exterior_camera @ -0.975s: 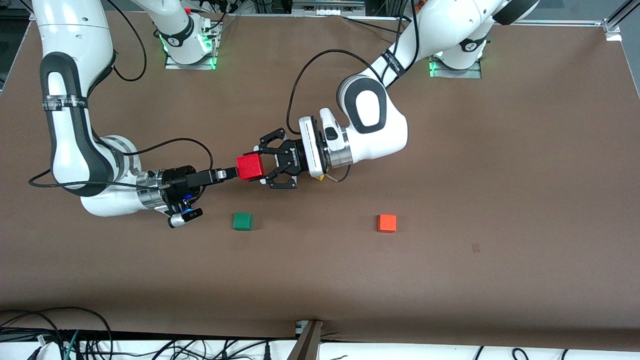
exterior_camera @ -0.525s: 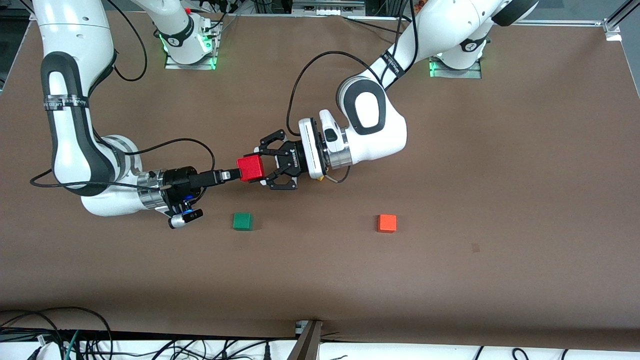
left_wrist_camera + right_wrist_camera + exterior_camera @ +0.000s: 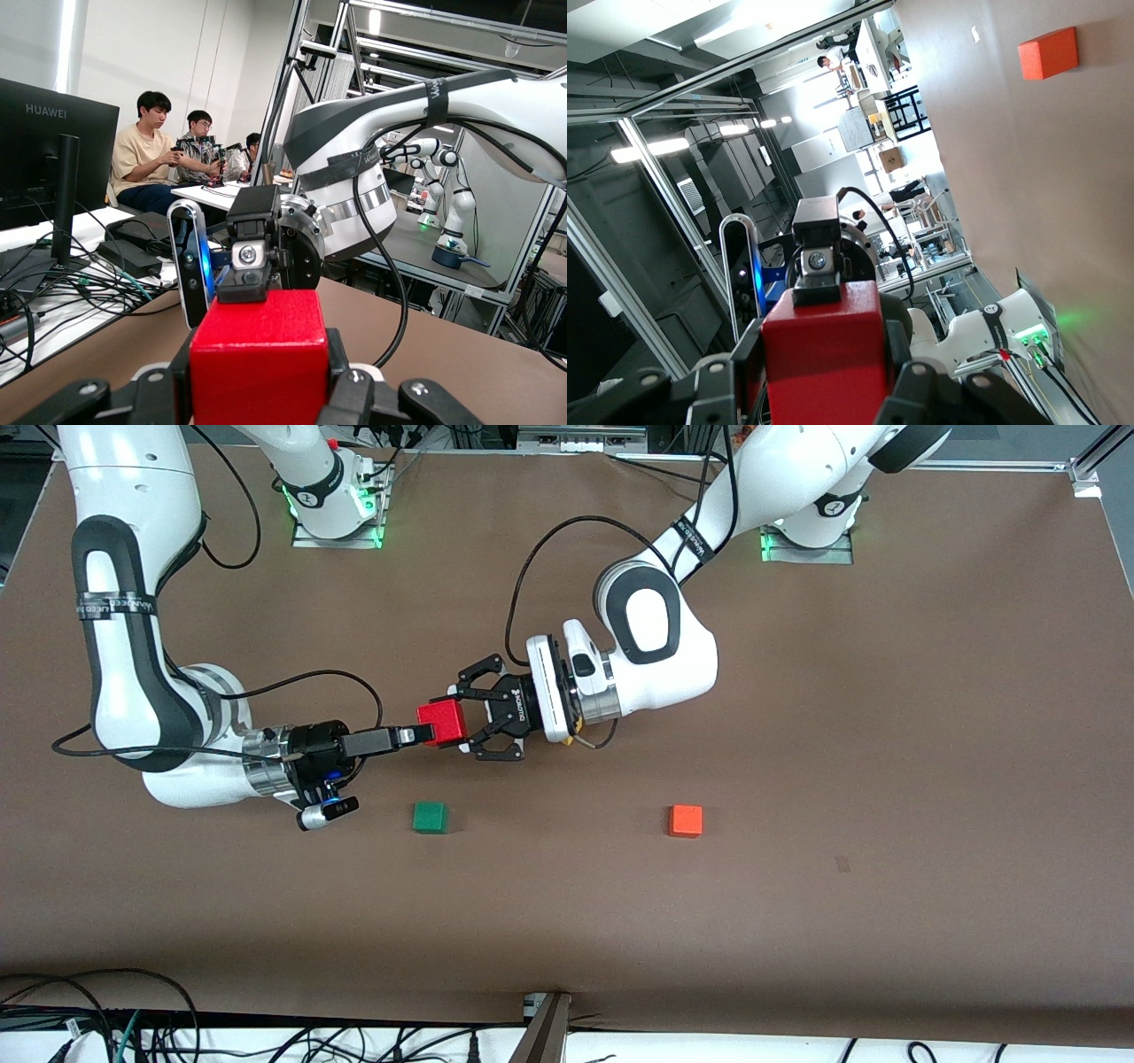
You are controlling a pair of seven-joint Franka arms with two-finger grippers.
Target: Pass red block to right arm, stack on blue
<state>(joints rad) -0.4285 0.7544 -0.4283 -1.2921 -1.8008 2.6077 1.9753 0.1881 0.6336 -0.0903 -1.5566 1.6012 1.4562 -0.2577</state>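
Note:
The red block [image 3: 441,722] is held up over the middle of the table between both grippers. My left gripper [image 3: 461,719] is shut on it, with pads flat on two sides in the left wrist view [image 3: 259,372]. My right gripper [image 3: 423,733] comes from the right arm's end. It is shut on the same block across the other pair of faces, with pads against both sides in the right wrist view [image 3: 822,372]. The red block fills the foreground of both wrist views [image 3: 259,359] [image 3: 822,354]. The blue cube shows in no view.
A green cube [image 3: 430,817] lies on the table nearer the front camera than the grippers. An orange cube [image 3: 686,820] lies toward the left arm's end and also shows in the right wrist view [image 3: 1048,53]. A small yellow piece [image 3: 567,739] peeks from under the left wrist.
The right gripper's fingertip has come farther over the red block. The left gripper keeps its hold and has edged slightly toward the right arm's end.

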